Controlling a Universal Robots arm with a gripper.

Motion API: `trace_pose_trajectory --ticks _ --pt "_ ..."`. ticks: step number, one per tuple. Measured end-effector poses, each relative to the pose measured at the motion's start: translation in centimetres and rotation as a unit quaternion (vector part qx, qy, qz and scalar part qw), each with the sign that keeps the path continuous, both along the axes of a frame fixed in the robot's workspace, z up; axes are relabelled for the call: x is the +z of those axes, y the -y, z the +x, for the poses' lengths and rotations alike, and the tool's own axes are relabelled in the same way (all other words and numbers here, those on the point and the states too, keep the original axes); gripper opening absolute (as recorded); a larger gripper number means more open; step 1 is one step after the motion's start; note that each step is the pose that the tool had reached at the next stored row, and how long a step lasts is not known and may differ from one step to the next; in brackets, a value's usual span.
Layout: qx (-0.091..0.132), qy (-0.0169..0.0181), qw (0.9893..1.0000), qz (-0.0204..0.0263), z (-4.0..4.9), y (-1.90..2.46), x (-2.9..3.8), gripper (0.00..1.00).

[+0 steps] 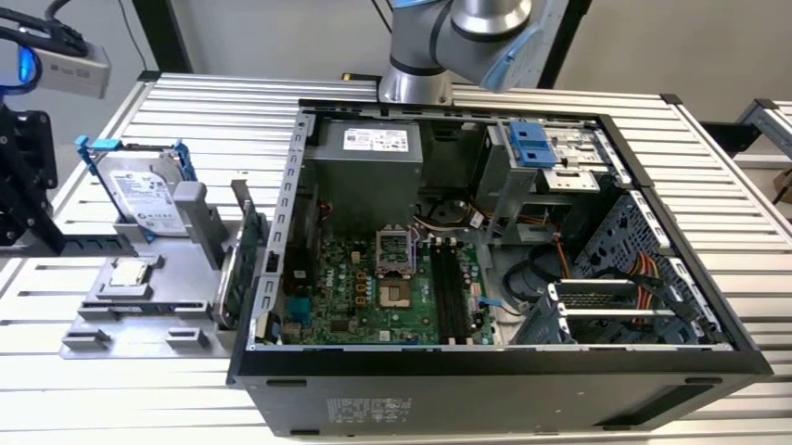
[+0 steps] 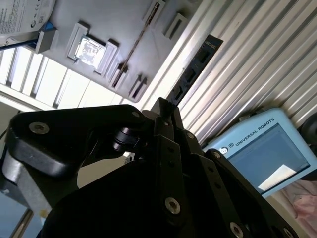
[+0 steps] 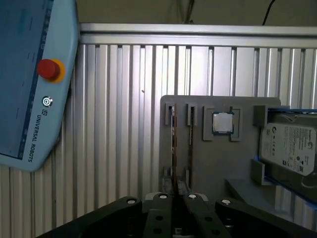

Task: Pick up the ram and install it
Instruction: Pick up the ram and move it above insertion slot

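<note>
Ribbed metal counter (image 1: 210, 102), open computer case (image 1: 495, 399) mid-frame in the exterior view, grey parts holder (image 1: 136, 320) lower left, blue control pendant (image 3: 29, 84) in the first wrist view.

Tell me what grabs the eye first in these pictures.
The open computer case dominates the middle of the exterior view, its green motherboard laid bare. On that view's left, a grey holder carries a hard drive in a blue frame, standing upright. In the first wrist view the black tool points at that holder, with a pale blue teach pendant lying on the ribbed table beside it.
</note>
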State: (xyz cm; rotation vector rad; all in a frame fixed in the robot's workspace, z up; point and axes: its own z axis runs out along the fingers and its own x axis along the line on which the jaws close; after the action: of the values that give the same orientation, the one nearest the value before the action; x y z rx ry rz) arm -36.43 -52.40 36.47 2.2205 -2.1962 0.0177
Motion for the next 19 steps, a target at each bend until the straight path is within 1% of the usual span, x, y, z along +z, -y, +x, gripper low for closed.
trace_pose_trajectory --ticks 4,11,12,16,19 --pt "0.0 0.0 1.0 -0.0001 0.0 -0.02 0.64 0.0" --pt "0.0 0.0 1.0 -0.0009 0.0 -0.06 1.96 0.0" --pt "0.0 0.0 1.0 -0.0009 0.0 -0.06 2.06 0.0" --pt "0.0 0.0001 1.0 -0.0009 0.05 -0.07 2.06 0.0" --pt "0.0 0.0001 1.0 -0.0009 0.48 -0.09 2.06 0.0"
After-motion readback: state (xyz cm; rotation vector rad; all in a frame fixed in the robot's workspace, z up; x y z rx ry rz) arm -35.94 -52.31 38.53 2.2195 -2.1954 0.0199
